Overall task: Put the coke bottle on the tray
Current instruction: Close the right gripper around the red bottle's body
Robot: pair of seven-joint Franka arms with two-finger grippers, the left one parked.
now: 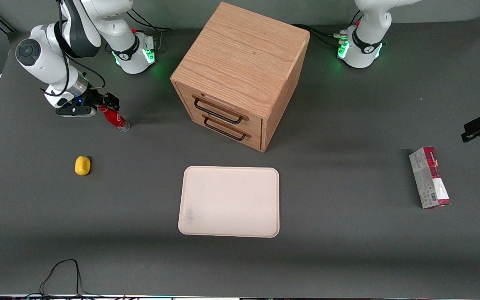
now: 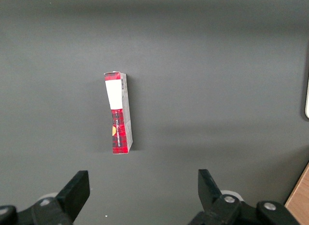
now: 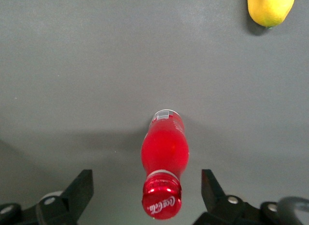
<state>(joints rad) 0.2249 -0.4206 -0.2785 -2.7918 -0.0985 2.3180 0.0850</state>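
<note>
Straddling the coke bottle (image 3: 163, 157), open claw (image 3: 147, 189), whole tray (image 1: 229, 202) only in front view

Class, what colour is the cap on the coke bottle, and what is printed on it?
Red, with white script lettering; the coke bottle cap shows best in the right wrist view, between the open gripper.

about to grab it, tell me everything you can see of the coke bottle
The coke bottle is small, red, with a shiny red cap bearing white script and a clear base. It stands on the dark table, upright, farther from the front camera than the yellow lemon. The open gripper straddles its cap without touching.
</note>
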